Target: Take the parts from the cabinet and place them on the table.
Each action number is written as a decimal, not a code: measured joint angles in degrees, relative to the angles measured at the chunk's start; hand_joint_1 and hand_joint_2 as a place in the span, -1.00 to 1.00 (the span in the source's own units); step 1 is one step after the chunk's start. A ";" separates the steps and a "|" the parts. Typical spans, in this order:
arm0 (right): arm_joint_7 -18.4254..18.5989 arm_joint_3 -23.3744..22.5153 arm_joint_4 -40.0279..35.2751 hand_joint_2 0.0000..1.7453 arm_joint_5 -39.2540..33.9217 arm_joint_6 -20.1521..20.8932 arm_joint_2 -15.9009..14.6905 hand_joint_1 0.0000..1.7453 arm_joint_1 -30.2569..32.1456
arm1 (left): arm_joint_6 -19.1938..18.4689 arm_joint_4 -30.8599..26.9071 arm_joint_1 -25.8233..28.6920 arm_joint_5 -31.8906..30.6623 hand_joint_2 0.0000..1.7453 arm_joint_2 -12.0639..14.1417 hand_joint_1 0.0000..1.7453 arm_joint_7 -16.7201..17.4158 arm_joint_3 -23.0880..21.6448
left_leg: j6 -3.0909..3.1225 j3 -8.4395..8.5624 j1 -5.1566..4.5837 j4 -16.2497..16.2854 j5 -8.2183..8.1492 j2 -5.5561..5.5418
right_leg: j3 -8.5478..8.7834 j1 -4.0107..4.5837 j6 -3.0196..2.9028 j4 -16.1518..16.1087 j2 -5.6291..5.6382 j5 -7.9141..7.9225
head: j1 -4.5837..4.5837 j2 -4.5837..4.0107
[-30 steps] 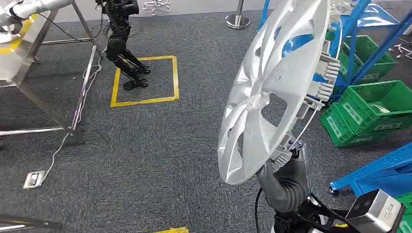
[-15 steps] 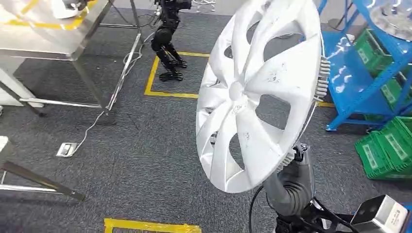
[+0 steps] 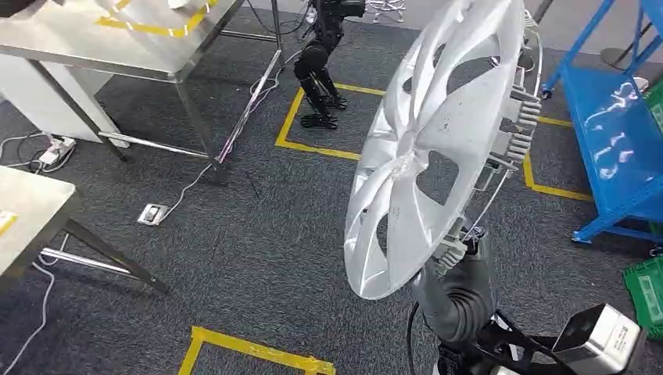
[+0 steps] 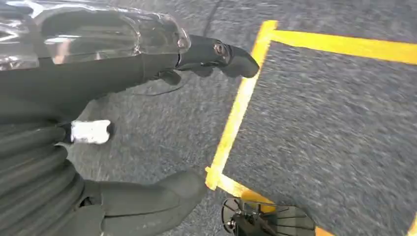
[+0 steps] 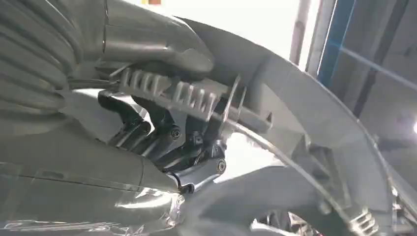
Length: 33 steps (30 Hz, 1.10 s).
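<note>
In the head view a large silver hubcap (image 3: 438, 148) stands on edge, tilted, in front of me. My right hand (image 3: 461, 269) grips its lower rim from behind. Seen from the right wrist, the dark fingers (image 5: 167, 140) are curled round the ribbed clips on the back of the hubcap's rim (image 5: 305, 113). The blue cabinet rack (image 3: 618, 133) stands at the right. A steel table (image 3: 102, 39) is at the far left. My left hand (image 4: 113, 73) hangs over the grey carpet with its fingers (image 4: 221, 51) and thumb apart, holding nothing.
A second table corner (image 3: 23, 211) juts in at the left edge. Another robot's black legs (image 3: 317, 70) stand by a yellow tape square (image 3: 313, 148). A floor socket (image 3: 152, 212) and cables lie under the steel table. A green crate (image 3: 645, 289) sits at the right.
The whole view has swung as I turn: the steel table has come closer at the left, the blue rack and green crates have slid right. The hubcap stays in my right hand.
</note>
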 joint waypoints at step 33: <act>-0.13 -0.04 0.39 1.00 -0.31 -0.02 -0.04 1.00 0.28 | -0.04 0.00 0.18 -0.02 1.00 -0.42 -1.00 -0.13 -0.26 | -1.29 6.09 0.75 -10.67 5.59 1.91 | 0.21 -0.58 1.01 0.35 -1.46 -0.33 | 0.09 0.00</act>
